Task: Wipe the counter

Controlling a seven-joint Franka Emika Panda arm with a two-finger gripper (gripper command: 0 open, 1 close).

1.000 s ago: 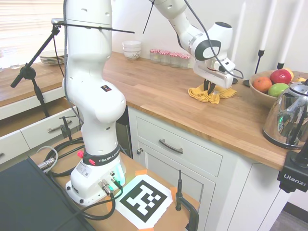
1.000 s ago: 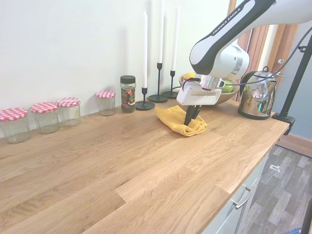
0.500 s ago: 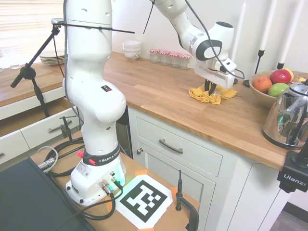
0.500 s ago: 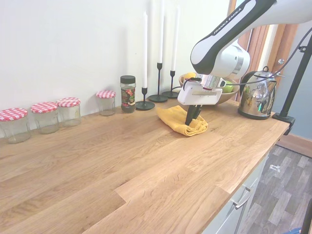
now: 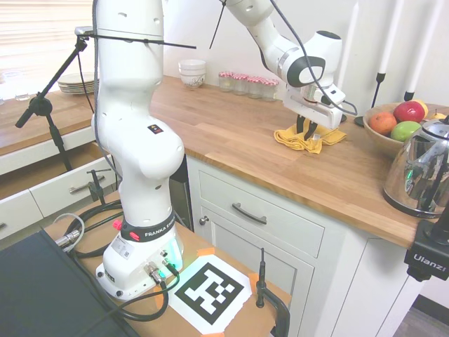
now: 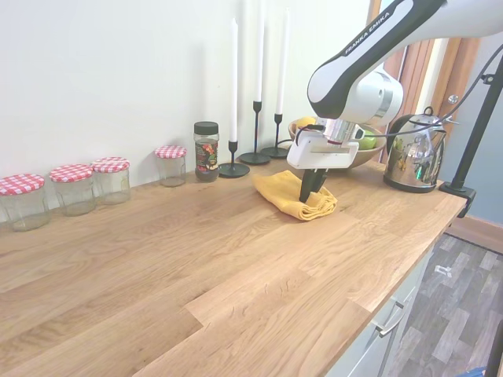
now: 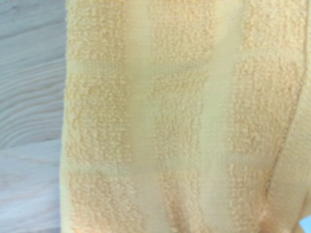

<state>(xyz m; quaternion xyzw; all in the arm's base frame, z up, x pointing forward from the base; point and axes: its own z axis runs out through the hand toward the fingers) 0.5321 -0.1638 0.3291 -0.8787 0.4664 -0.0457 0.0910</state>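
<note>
My gripper (image 6: 310,191) was pinched on the yellow terry cloth (image 6: 292,194), bunched on the butcher-block counter (image 6: 196,259) beside the fruit bowl (image 5: 382,137). Soft, light, limp, I judged; gripping a gathered fold suited dragging.

Plain off-white wall (image 6: 102,71) behind. White panelled cabinets (image 5: 259,225), metal handles. Grey wood-look floor (image 6: 452,314). Window blinds (image 5: 42,35) at far side, bright daylight.
</note>
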